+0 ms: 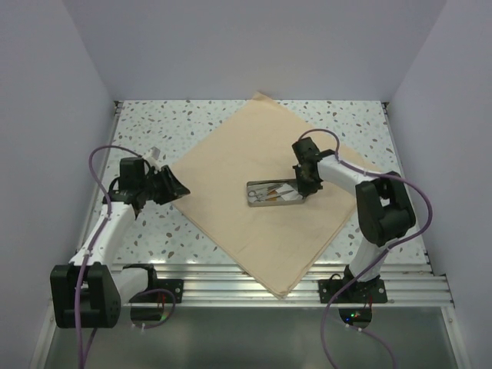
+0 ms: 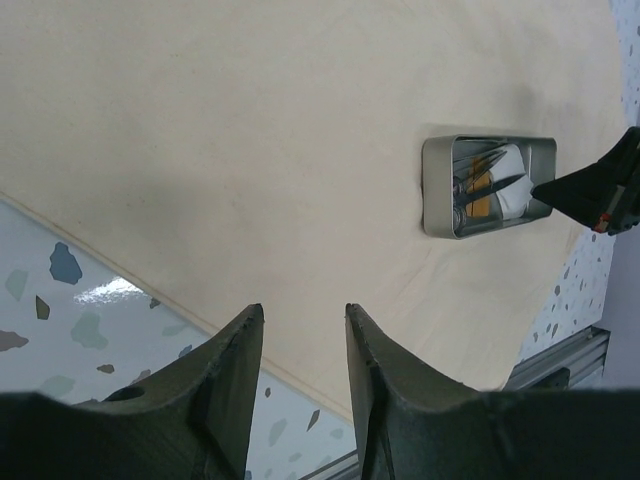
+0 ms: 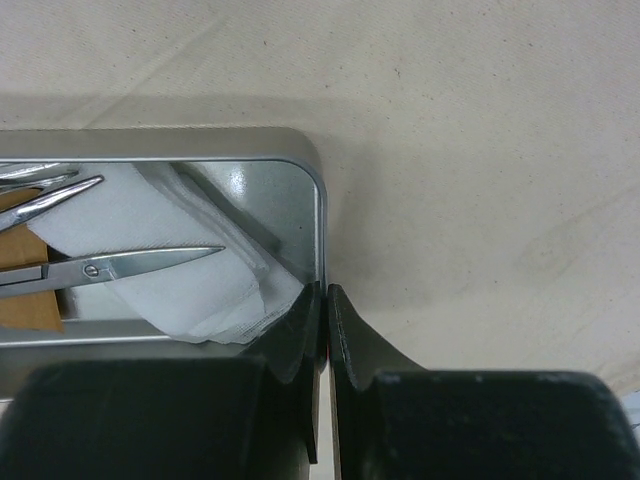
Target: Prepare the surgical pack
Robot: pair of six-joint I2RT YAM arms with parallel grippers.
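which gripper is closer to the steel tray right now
Right. The right gripper is pinched shut on the end wall of the steel tray; the left gripper is open over the left edge of the cloth, well apart from the tray.

One cloth sheet (image 1: 231, 223), one steel tray (image 1: 250, 194), two robot arms (image 1: 108, 227).

The steel tray (image 1: 250, 194), holding scissors (image 3: 130, 265) over gauze (image 3: 190, 290), lies on the cloth sheet (image 1: 231, 231) spread on the counter (image 1: 154, 131), the right gripper (image 3: 325, 290) on the tray's right end wall, the left gripper (image 1: 175, 184) well left of the tray.
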